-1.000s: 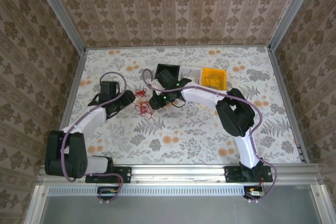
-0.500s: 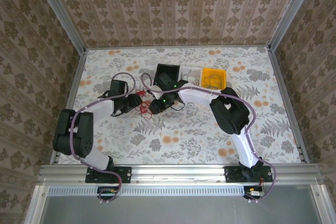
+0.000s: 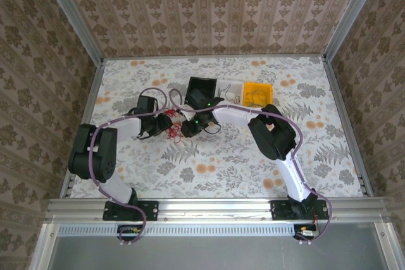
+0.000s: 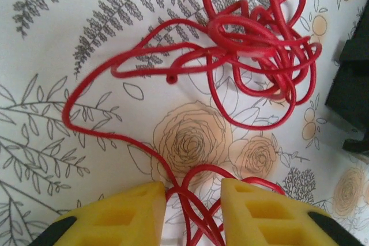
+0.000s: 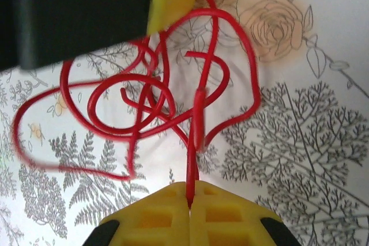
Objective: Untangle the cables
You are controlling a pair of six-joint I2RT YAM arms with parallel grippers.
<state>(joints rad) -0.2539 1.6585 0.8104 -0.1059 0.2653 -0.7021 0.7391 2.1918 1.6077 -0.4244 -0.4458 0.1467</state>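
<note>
**Beside the black bin: two end effectors at one red tangle**

Just in front of the open black plastic bin (image 3: 201, 85), a little to its left, the thin red cables (image 3: 172, 129) lie knotted in a loose tangle. They rest on the white tabletop printed with ferns and orange roses (image 3: 304, 156). Both arms reach toward that spot. The left arm comes in from the bin's left, and the right arm curves across in front of the bin.

The left end effector (image 4: 190, 191) sits low over the print with its two yellow fingers (image 4: 118, 214) partly spread. Several red strands run through the gap between them, and as far as I can see the jaws are not pressed onto them. From there one strand swings out wide over the ferns and comes back to a dense ball of coils lying flat on the tabletop.

The right end effector (image 5: 190, 191) has its yellow fingers pressed together, pinching a single red strand at the tips. That strand runs straight out from the tips into overlapping rings and a wide, heart-like loop. Across the loops from it sit the dark body and one yellow finger of the left end effector.

Just to the right of the black bin stands a clear plastic bin (image 3: 235, 84). A yellow plastic bin (image 3: 269, 93) stands farther right again. Thin wires lie inside the yellow one, too small to tell apart.
</note>
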